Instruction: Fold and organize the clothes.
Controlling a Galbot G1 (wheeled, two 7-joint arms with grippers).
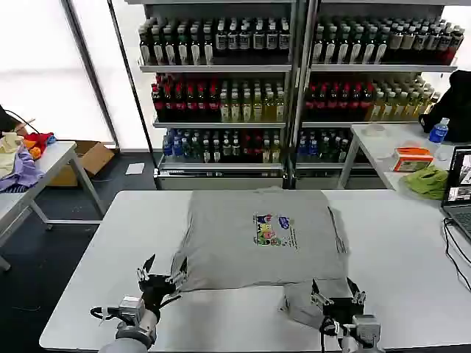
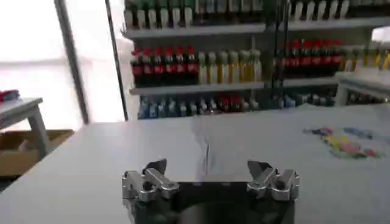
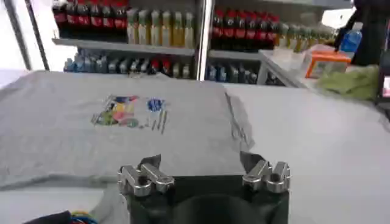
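A light grey shirt (image 1: 257, 239) with a small multicoloured chest print (image 1: 273, 229) lies spread flat on the white table (image 1: 397, 265). Its near right corner bunches into a fold (image 1: 305, 301). My left gripper (image 1: 163, 276) hovers open at the shirt's near left corner, fingers spread with nothing between them. My right gripper (image 1: 337, 289) stands open over the bunched near right part. In the left wrist view the left gripper (image 2: 208, 166) faces the shirt's edge (image 2: 268, 143). In the right wrist view the right gripper (image 3: 201, 161) faces the shirt (image 3: 91, 134) and its print (image 3: 125, 111).
Shelves of bottles (image 1: 294, 88) stand behind the table. A side table on the left carries a purple-red-yellow garment heap (image 1: 22, 158). On the right stand a lime-green cloth (image 1: 429, 180), an orange box (image 1: 412, 158), a blue bottle (image 1: 438, 131) and a laptop (image 1: 460, 191).
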